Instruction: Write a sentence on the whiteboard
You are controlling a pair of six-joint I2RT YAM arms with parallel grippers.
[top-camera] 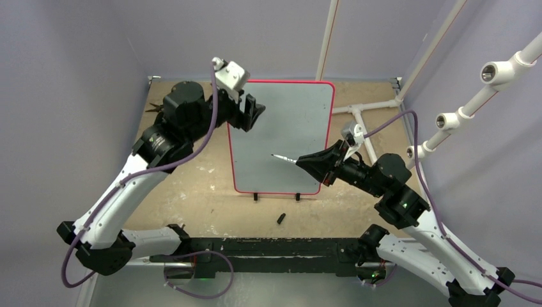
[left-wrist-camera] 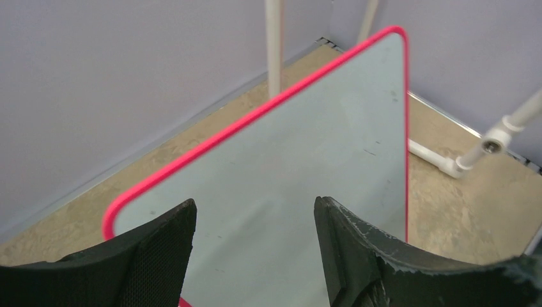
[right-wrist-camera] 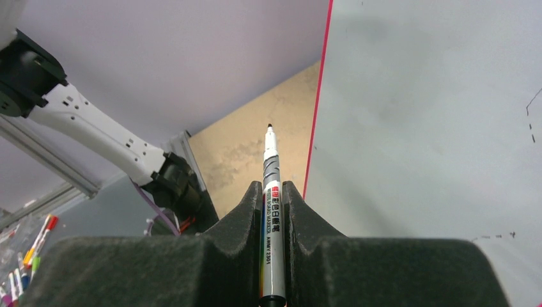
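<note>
Tan, mottled board formed the table [top-camera: 198, 185], ringed by pale lilac walls. The whiteboard [top-camera: 287, 128] stood upright near its middle on two small black feet, between the two arms. It was a grey-white rectangle with rounded corners and a thin red-pink rim. Its face carried only a few short dark strokes [right-wrist-camera: 530, 115], too scant to read.

The left hand [left-wrist-camera: 255, 211] hung at the board's upper left edge with its black fingers [left-wrist-camera: 160, 246] spread wide and nothing between them. One inner pad showed a fine mesh texture. Contact with the board could not be judged.

The right hand [right-wrist-camera: 273, 188], made of matte black foam-like blocks, was closed tight on a slim marker [right-wrist-camera: 271, 160]. The marker's bare black tip pointed left across the board's face. Its white barrel bore red characters and a black code that seemed to begin "AHM".

A small black cap [top-camera: 281, 219] lay on the table just in front of the board's feet.
</note>
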